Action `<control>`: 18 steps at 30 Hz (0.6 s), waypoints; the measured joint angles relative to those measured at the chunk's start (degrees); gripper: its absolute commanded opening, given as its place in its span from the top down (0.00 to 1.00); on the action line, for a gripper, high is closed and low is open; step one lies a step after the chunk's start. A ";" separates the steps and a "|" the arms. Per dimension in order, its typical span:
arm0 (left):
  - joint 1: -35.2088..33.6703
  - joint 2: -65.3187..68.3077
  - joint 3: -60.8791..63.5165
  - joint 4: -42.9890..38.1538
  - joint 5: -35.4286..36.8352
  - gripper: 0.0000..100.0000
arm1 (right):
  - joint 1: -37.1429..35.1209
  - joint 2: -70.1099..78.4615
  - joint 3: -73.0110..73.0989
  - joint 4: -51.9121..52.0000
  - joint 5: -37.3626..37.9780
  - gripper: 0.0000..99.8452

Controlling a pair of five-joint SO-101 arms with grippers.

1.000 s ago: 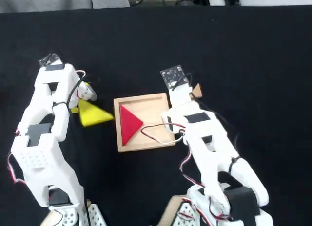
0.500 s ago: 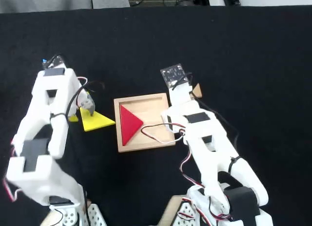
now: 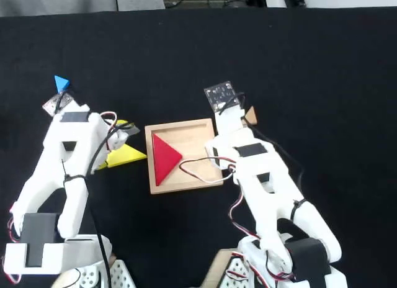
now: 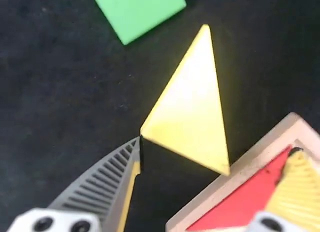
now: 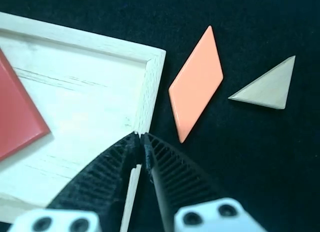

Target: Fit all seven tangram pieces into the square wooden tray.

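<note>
The square wooden tray (image 3: pixel 186 184) lies mid-table with a red triangle (image 3: pixel 164 157) in its left half. A yellow triangle (image 3: pixel 126 155) rests on the cloth just left of the tray, one corner near the rim. My left gripper (image 4: pixel 216 146) is open astride it: the grey finger (image 4: pixel 117 164) touches the triangle's (image 4: pixel 192 104) corner and the other finger hangs over the red triangle (image 4: pixel 240 204). My right gripper (image 5: pixel 140 138) is shut and empty above the tray's right rim (image 5: pixel 151 84). An orange parallelogram (image 5: pixel 196 97) and a beige triangle (image 5: pixel 267 86) lie right of the tray.
A blue triangle (image 3: pixel 61 83) sits at the far left behind the left arm. A green piece (image 4: pixel 140 9) lies beyond the yellow triangle. The beige triangle (image 3: pixel 250 116) peeks out beside the right arm. Black cloth covers the table, with open room at the back and right.
The left arm has drawn slightly back and toward the tray, uncovering the blue triangle. The yellow triangle has slid a little toward the tray. The right arm has kept still.
</note>
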 measured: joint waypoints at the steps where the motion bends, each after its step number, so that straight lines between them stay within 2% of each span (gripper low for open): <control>1: 0.09 0.00 0.62 -1.32 0.62 0.59 | 0.00 0.00 0.00 0.00 0.00 0.99; 8: 0.09 1.05 1.14 -3.43 3.52 0.59 | 0.00 0.00 0.00 0.00 0.00 0.99; 18: 0.00 1.14 1.58 -2.99 3.52 0.58 | 0.00 0.00 0.18 0.00 0.00 0.99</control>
